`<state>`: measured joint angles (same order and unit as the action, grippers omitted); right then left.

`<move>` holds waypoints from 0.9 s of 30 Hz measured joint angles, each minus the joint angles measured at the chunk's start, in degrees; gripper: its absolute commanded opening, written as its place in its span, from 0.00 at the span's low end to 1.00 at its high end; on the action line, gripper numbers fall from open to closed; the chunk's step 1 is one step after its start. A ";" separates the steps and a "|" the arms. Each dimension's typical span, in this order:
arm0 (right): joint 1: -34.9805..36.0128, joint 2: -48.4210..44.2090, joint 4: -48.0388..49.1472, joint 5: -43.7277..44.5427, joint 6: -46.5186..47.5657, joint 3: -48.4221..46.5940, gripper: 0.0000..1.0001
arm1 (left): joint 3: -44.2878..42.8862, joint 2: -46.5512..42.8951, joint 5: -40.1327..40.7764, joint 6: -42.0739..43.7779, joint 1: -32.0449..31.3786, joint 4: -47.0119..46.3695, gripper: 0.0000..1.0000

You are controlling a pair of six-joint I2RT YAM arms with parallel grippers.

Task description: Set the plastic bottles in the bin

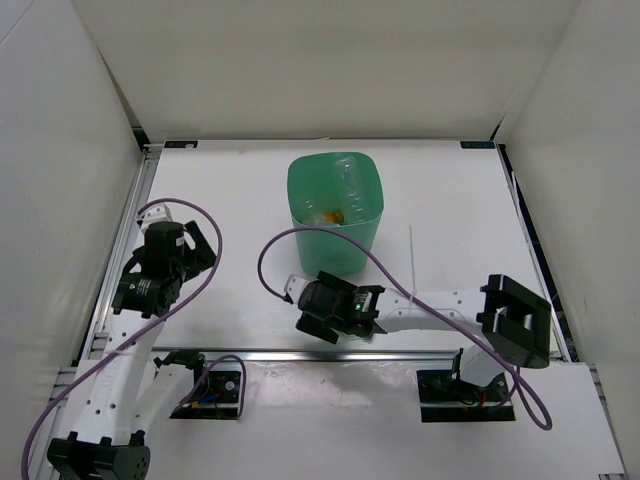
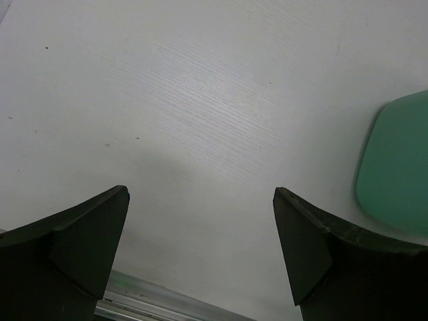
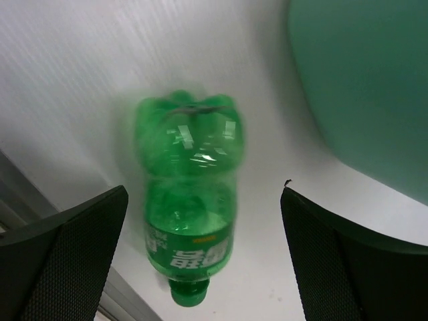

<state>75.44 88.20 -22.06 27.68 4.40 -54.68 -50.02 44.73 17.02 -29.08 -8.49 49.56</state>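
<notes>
Overhead and wrist views of the two-arm station. The white worktop [image 1: 450,220] carries a mint-green bin [image 1: 340,250] standing upright near its centre, open rim upward. The left arm [image 1: 150,270] is folded at the left edge of the worktop. The left arm's jaws stand wide apart over bare surface and hold nothing, with the bin's wall at the right margin of that wrist view. The right arm [image 1: 440,305] reaches leftward across the near side of the worktop and ends just in front of the bin. The right arm's jaws are likewise spread wide. Between them, touching neither, a green soda bottle [image 3: 190,200] lies on its side on the worktop, cap toward the camera and base away. It is slightly blurred, close beside the bin but outside it. Within the bin, a clear bottle [image 1: 350,178] leans at the far wall and a small orange bottle [image 1: 337,214] lies lower down. Other contents cannot be told.
</notes>
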 measured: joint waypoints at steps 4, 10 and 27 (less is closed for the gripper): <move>-1.29 0.70 1.05 -5.14 0.11 2.01 0.98 | 0.00 -0.72 -0.11 0.42 0.00 0.42 1.00; -2.75 2.12 1.33 -10.01 -1.99 2.69 0.72 | 0.00 -1.01 -0.35 0.68 0.00 0.63 1.00; -4.24 5.60 -14.97 -7.65 -5.14 -45.44 0.23 | 0.00 -0.96 1.31 0.61 0.00 0.61 1.00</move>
<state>71.20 93.80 -37.04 20.03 -0.73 -100.12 -50.02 43.77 18.33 -28.47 -8.49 50.17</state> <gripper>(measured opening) 0.613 0.998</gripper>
